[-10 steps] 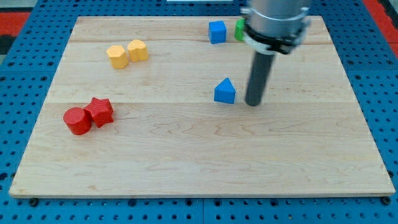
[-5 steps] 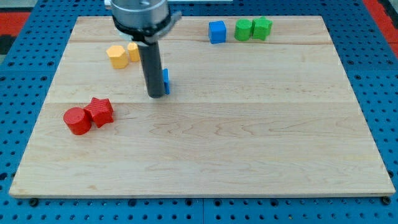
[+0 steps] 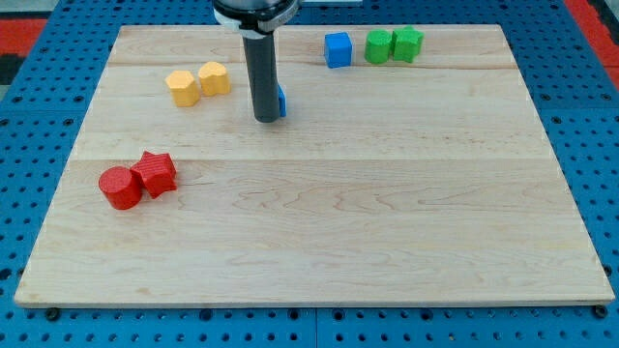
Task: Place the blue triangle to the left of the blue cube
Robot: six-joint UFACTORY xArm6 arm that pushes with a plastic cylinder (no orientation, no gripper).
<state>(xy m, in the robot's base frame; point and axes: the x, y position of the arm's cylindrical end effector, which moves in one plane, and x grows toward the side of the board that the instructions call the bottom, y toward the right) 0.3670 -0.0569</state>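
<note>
Pushing: my tip [image 3: 266,119] is on the board, touching or just beside the blue triangle [image 3: 280,100], which peeps out at the rod's right edge and is mostly hidden behind it.
Tool state: a bare rod, nothing to open or close; it holds nothing and only presses.
Triangle place: left of and below the blue cube [image 3: 338,49], apart from it, not yet level with it.
Risk, slip: with so little of the triangle showing, I judge the contact may be off-centre, so the block could turn and slide off the rod.
Risk, overshoot: a push too far to the right would knock the cube.
Risk, chain: the green blocks [image 3: 394,44] sit just right of the cube and would shift next.
Others: two yellow blocks [image 3: 198,83] lie left of the rod; red blocks [image 3: 137,179] lie far lower left.
In the way: nothing lies between triangle and cube.
</note>
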